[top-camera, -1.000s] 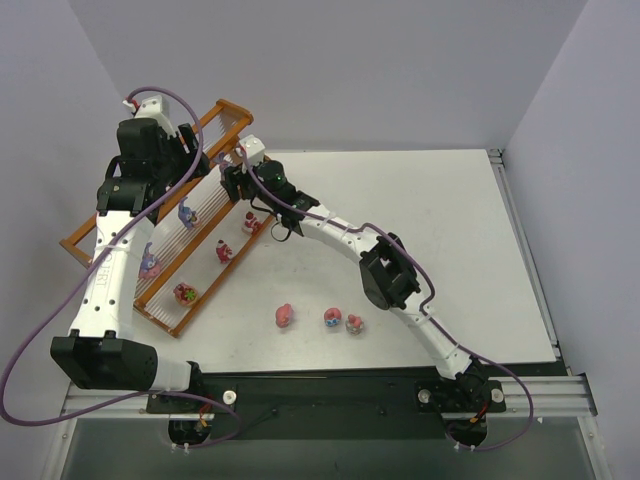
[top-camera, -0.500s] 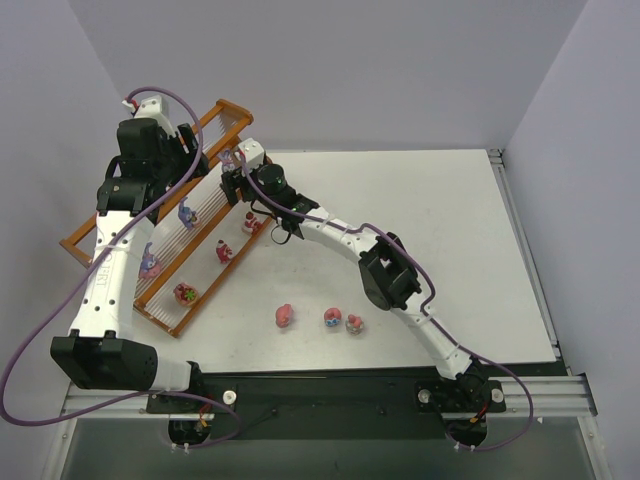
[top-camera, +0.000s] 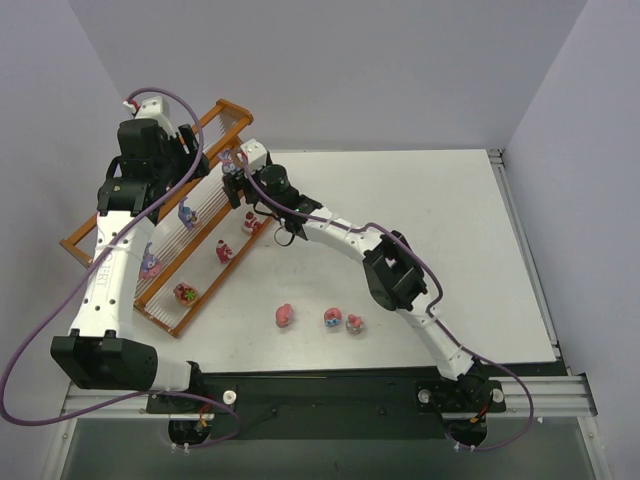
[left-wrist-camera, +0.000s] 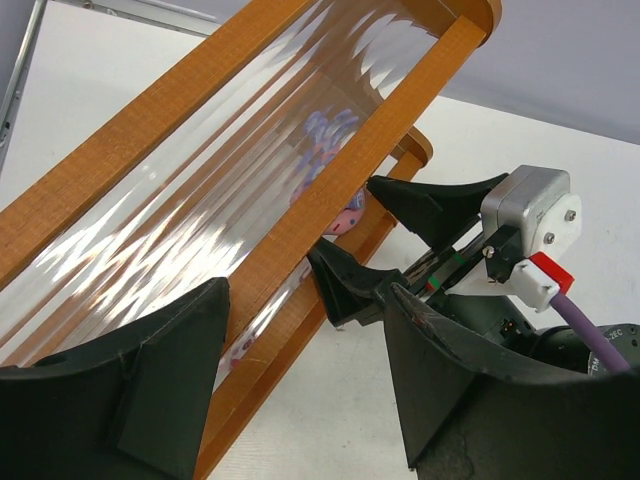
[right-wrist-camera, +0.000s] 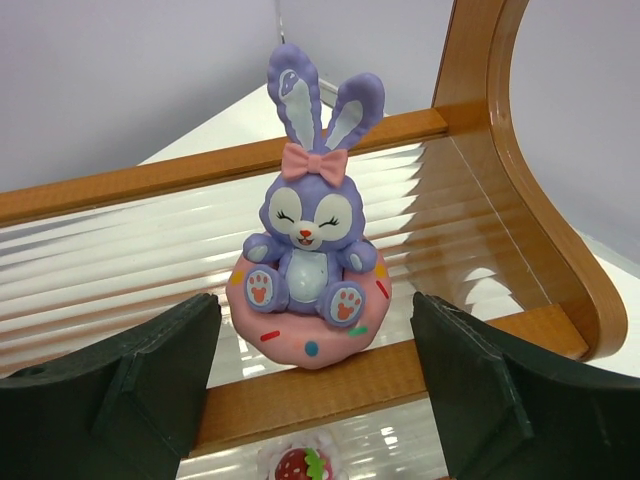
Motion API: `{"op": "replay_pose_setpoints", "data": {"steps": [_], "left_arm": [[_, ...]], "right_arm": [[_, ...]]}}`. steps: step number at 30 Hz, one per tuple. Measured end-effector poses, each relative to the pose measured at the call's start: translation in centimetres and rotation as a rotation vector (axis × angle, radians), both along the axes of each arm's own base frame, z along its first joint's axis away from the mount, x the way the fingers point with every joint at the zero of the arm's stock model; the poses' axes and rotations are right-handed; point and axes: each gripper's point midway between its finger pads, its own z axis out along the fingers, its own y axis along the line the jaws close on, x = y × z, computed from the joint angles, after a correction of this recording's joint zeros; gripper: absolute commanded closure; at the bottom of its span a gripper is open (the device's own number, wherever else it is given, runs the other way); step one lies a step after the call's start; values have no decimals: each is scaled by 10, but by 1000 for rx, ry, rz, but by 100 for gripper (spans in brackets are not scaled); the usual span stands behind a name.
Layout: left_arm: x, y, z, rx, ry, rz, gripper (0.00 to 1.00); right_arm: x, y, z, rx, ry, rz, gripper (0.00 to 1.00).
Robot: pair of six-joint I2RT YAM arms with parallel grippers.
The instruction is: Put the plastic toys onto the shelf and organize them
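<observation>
Sitting upright at the far end of the shelf's (right-wrist-camera: 350, 388) middle tier is the purple bunny toy (right-wrist-camera: 308, 265). The right gripper (right-wrist-camera: 312, 305) is hanging around it, fingers (right-wrist-camera: 140, 385) spread wide, touching nothing. Meanwhile the left gripper (left-wrist-camera: 305, 300) is hovering over the top tier, also wide and empty.

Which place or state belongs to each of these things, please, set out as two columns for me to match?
Things:
1. purple bunny toy
2. right gripper
3. leftmost loose pink toy

Places or states:
a. lying on the table
b. open, fingers either side of a toy
c. standing upright on the shelf rods

Pairs: 1-c, 2-b, 3-a
</observation>
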Motion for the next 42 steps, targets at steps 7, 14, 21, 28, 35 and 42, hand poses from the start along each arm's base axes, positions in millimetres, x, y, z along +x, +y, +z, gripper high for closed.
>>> {"op": "replay_pose_setpoints", "data": {"steps": [7, 14, 21, 28, 35, 42], "left_arm": [[-1, -7, 1, -18, -1, -36, 23], [-2, -18, 5, -51, -12, -90, 22], [-16, -37, 21, -97, -51, -180, 22], [-72, -139, 2, -108, 1, -490, 23], [-164, -179, -124, -73, 319, -623, 23], [-231, -171, -192, -56, 472, -609, 23]], "right_arm": [[-7, -7, 15, -4, 4, 1, 18], [-35, -37, 61, 19, 5, 2, 18], [-79, -115, 116, 21, 110, -128, 27], [-119, -221, 143, -9, 267, -405, 32], [-154, -325, 57, -83, 560, -639, 36], [-174, -382, -3, -120, 776, -746, 40]]}}
